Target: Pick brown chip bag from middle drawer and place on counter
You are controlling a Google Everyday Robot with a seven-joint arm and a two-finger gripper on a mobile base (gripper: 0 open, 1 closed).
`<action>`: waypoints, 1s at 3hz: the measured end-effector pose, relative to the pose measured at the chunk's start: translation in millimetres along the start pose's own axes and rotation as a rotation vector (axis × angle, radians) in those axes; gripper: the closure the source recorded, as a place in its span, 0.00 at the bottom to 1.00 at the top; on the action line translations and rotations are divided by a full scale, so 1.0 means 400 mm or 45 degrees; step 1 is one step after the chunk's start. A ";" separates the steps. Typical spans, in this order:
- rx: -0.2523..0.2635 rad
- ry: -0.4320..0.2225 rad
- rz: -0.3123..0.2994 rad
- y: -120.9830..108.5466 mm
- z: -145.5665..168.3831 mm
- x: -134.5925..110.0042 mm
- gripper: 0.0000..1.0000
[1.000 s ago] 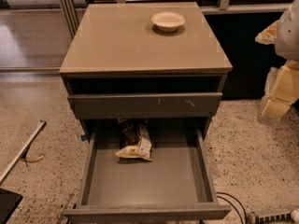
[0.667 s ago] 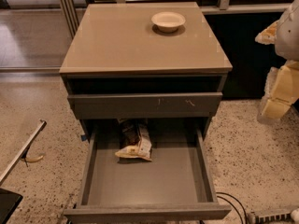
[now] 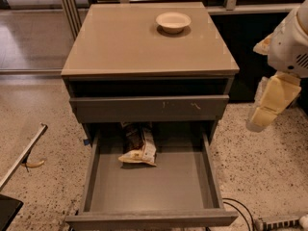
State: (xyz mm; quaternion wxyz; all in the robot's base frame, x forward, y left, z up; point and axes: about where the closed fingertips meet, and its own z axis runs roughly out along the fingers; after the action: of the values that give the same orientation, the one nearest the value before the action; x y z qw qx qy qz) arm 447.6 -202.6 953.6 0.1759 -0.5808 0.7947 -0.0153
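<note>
The brown chip bag (image 3: pixel 139 146) lies in the open middle drawer (image 3: pixel 211 177), near its back and left of centre. It is dark brown with a pale cream end toward the front. The beige counter (image 3: pixel 125 40) tops the grey cabinet. My gripper (image 3: pixel 260 119) hangs at the right of the cabinet, outside it, at about the height of the closed drawer front. It points down and left, well apart from the bag, with nothing seen in it.
A white bowl (image 3: pixel 173 21) sits on the counter at the back right. A closed grey drawer front with white scratch marks (image 3: pixel 149 109) is above the open drawer. Cables (image 3: pixel 245 213) lie on the speckled floor at the lower right. A pale bar (image 3: pixel 21 158) leans at the left.
My gripper has shifted slightly left, toward the cabinet's right side. The bag, drawer and bowl have not moved.
</note>
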 end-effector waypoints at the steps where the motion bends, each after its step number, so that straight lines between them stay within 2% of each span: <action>1: -0.024 -0.092 0.094 0.016 0.094 -0.032 0.00; 2: -0.095 -0.242 0.237 0.054 0.228 -0.098 0.00; 3: -0.248 -0.412 0.403 0.116 0.405 -0.206 0.00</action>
State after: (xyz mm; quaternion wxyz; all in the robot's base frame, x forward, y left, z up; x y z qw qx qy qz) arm 475.0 -81.9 812.7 0.2444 -0.4580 0.8350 0.1825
